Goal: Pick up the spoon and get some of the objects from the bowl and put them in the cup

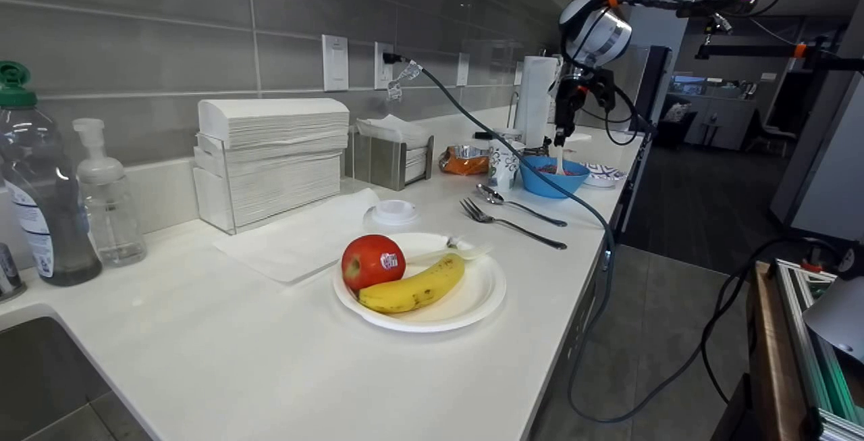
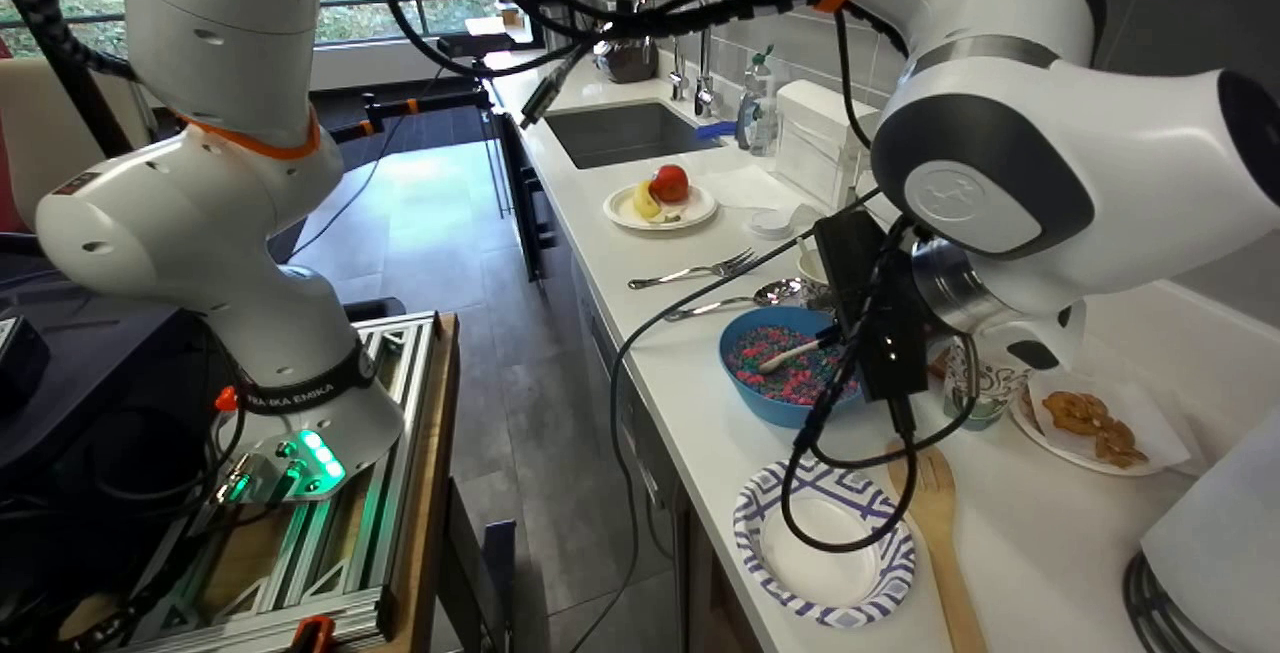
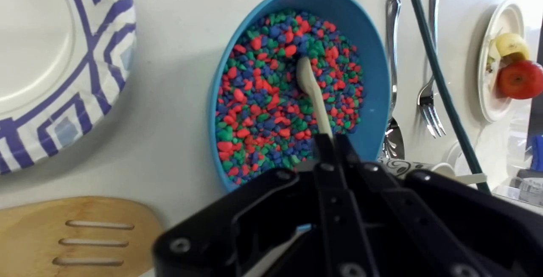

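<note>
My gripper [image 3: 335,139] is pinched tight on a pale spoon [image 3: 315,94] — the thin stem sits right between the two black tips. The spoon leans, and its round end is down in the small blue bowl [image 3: 375,94], touching the red, green and blue bits [image 3: 263,111]. I can't tell how deep it goes in. The bits cover the floor of the bowl, and its blue sides stand up above them.

Near the bowl is the cup [image 1: 501,169], white with dark curly shapes, standing straight up on the white counter [image 1: 283,360]. In the wrist view, a part of it is behind me.

A shiny metal spoon [image 3: 394,60] and a fork [image 3: 426,99] lie side by side near the bowl. On the bowl's far side from them is a paper plate [image 3: 99,43] with purple stripes, and a wooden turner [image 3: 38,234] with three slots lies just beside it. Well apart from my gripper, in both exterior views, a white plate [image 1: 480,289] holds a red apple [image 1: 368,258] and a yellow banana [image 1: 412,289] — side by side.
</note>
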Controlling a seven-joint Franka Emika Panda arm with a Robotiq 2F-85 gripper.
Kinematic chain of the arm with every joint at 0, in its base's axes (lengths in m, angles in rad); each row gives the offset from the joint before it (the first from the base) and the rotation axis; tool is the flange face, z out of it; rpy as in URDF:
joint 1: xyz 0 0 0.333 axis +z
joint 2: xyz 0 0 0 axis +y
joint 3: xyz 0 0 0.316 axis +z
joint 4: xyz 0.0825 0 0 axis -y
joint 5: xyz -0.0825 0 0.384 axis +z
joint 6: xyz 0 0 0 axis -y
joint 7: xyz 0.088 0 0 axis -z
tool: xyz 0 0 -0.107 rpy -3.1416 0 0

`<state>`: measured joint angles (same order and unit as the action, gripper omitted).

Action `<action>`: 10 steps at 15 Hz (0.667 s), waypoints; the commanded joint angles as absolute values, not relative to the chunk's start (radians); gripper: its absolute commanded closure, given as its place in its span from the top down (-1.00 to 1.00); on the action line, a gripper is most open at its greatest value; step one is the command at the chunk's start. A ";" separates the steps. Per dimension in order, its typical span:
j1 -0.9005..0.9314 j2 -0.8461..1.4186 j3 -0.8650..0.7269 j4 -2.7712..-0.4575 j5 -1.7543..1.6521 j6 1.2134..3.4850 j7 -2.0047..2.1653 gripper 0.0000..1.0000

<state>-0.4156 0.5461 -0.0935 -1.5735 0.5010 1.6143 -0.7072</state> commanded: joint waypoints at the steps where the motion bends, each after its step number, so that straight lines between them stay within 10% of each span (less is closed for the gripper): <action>1: -0.447 0.584 -0.078 -1.540 0.552 1.548 -0.694 -0.98; 10: -0.518 0.624 -0.089 -1.476 0.650 1.440 -0.703 -0.98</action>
<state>-0.4913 0.5943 -0.0917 -1.5241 0.6011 1.5004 -0.7073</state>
